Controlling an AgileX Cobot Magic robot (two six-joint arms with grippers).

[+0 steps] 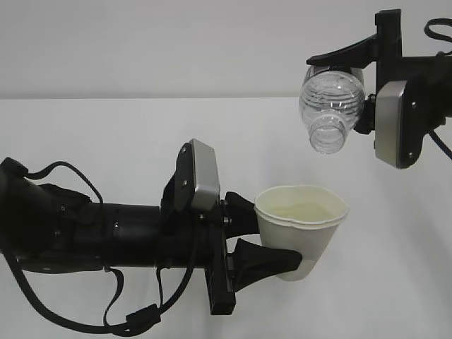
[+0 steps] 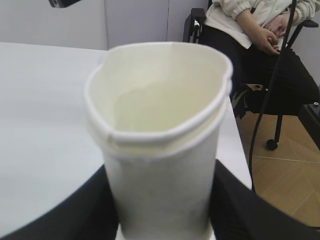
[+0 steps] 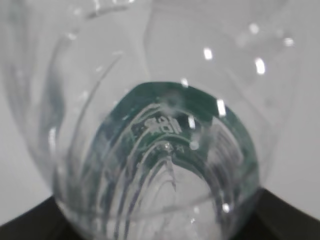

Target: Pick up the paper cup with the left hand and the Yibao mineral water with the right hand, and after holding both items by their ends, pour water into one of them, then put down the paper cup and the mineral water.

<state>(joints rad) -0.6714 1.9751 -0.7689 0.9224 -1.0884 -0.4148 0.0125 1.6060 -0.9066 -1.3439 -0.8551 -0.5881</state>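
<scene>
The white paper cup (image 1: 302, 226) hangs upright above the table, its rolled rim squeezed slightly out of round. My left gripper (image 1: 282, 244) is shut on its lower wall, one black finger on each side. In the left wrist view the cup (image 2: 160, 150) fills the middle, between the fingers (image 2: 65, 215) of the left gripper (image 2: 162, 220). Up at the right, the clear ribbed Yibao mineral water bottle (image 1: 330, 106) is tipped, its open neck pointing down above the cup. My right gripper (image 1: 347, 88) is shut on its body. The right wrist view looks through the bottle (image 3: 160, 125) at its green label.
The white table (image 1: 106, 134) spreads under both arms. In the left wrist view its right edge (image 2: 239, 150) drops to a wooden floor, where a person (image 2: 260, 30) sits on a black wheeled chair close by.
</scene>
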